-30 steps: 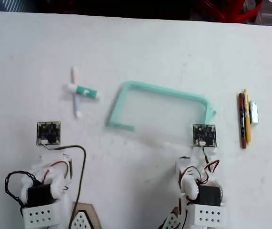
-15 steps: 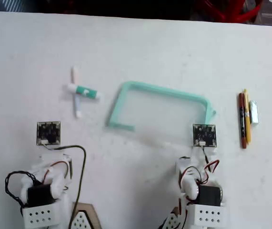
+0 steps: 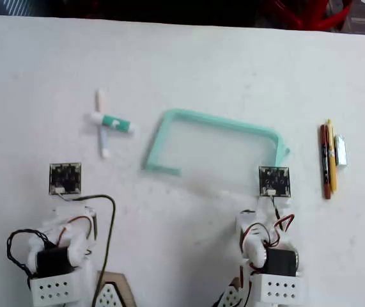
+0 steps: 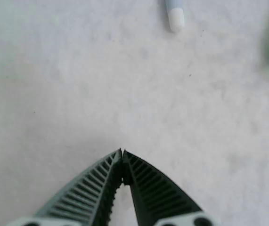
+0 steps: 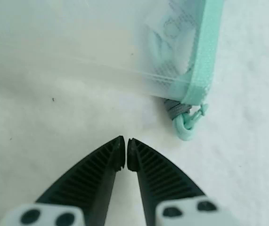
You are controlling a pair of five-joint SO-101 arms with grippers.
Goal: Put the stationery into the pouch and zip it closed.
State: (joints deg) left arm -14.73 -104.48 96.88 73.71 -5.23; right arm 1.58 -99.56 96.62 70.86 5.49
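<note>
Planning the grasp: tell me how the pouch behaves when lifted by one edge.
The pouch looks like thin clear film with a mint zip border, so it will probably sag rather than stay flat. Lying flat and empty, it is likely light and may slide on the table if pushed.

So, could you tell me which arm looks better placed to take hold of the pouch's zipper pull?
Right, probably. The right hand, shut, sits just short of the zipper pull at the pouch corner. The left hand lies off to the side, near a white pen tip.
</note>
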